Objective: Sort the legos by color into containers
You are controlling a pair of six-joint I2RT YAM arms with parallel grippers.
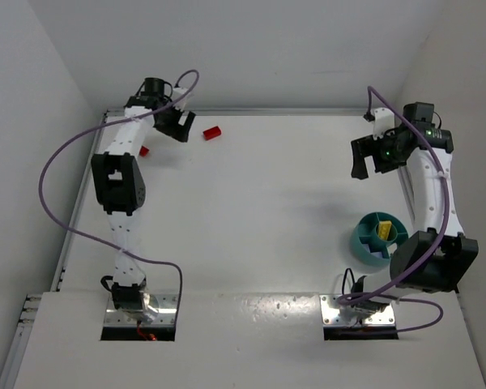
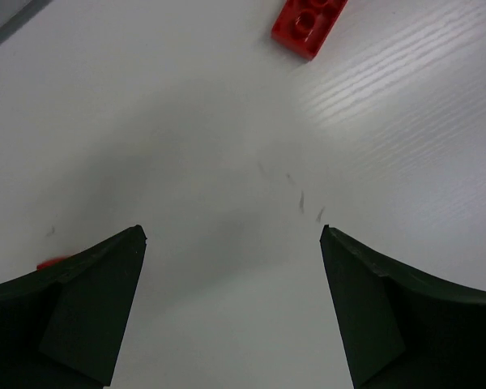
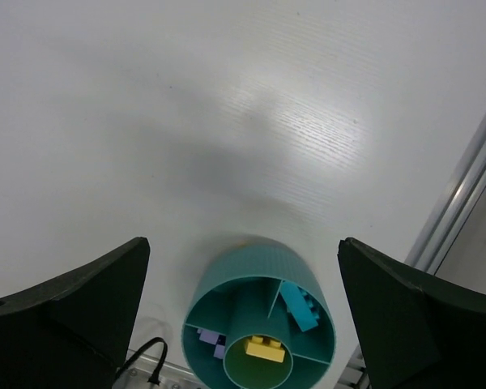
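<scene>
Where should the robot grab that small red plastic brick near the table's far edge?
Across the two long sides of the small red plastic brick, coming straight down from above: it lies flat, studs up, with nothing close beside it.

No legible text, label, brand, number or sign anywhere.

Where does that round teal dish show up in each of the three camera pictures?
Top external: the teal dish sits on the right side, a little below the middle.
Left wrist: not in it; a red brick shows at the top edge.
Right wrist: the dish is at bottom centre, cut off by the lower edge.
Shared landmark: the yellow brick in the dish's middle ring, seen from above and from the right wrist.
</scene>
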